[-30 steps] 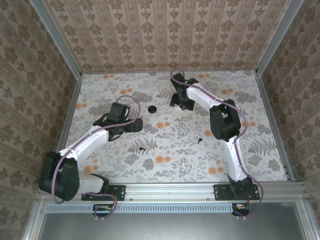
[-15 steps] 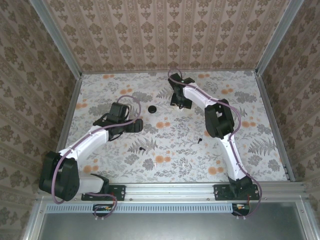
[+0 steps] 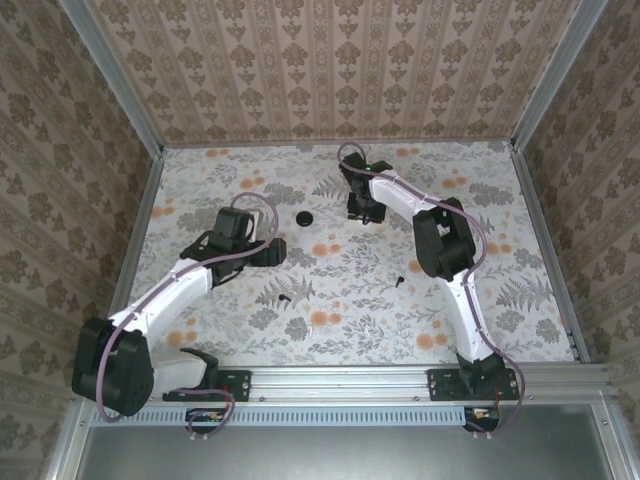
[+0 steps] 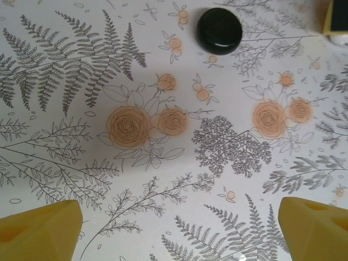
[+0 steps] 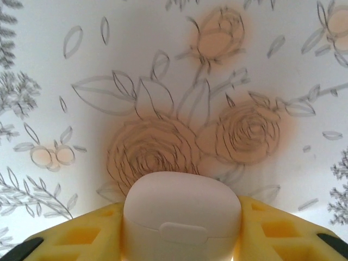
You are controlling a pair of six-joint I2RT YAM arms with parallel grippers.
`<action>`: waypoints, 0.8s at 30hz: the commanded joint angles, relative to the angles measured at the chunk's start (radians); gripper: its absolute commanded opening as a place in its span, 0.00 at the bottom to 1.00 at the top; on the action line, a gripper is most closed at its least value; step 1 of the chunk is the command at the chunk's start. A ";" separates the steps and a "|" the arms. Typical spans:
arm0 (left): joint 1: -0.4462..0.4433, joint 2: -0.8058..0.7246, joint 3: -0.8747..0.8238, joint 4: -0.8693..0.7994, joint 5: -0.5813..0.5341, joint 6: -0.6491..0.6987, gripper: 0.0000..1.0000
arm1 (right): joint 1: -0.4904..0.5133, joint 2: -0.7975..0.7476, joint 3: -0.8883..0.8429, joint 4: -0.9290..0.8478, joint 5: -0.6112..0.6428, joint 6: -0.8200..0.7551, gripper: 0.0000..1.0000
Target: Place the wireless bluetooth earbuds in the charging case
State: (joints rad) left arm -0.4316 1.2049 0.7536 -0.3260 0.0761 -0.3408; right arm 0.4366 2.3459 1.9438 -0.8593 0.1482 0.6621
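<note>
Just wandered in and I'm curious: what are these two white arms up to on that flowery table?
The right claw grips a white rounded plastic charging case from both sides, at the far side of the flowered table. The left claw hangs open above the table, with a glossy round black disc ahead of it. Two tiny black earbuds lie loose nearer the arms' bases, one by the right arm. Neither is in the case yet.

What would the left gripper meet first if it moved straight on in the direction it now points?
Probably the flowered tabletop, since the open left gripper tilts down toward it. The round black disc lies farther ahead, slightly to the right; depth is unclear, so a shallow course might reach it.
</note>
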 commanded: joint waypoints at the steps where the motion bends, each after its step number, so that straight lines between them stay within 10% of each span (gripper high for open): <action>1: -0.013 -0.064 -0.037 0.056 0.052 -0.020 0.93 | 0.005 -0.099 -0.096 0.020 -0.074 0.025 0.38; 12: -0.192 -0.290 -0.193 0.491 0.065 -0.046 0.90 | 0.036 -0.514 -0.380 0.227 -0.259 0.206 0.37; 24: -0.414 -0.120 -0.175 0.928 0.008 -0.095 0.79 | 0.115 -0.912 -0.619 0.367 -0.303 0.384 0.37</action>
State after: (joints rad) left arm -0.8265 1.0534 0.5713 0.4114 0.1043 -0.3939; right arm 0.5453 1.4918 1.3815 -0.5407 -0.1261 0.9676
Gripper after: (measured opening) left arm 0.800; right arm 0.435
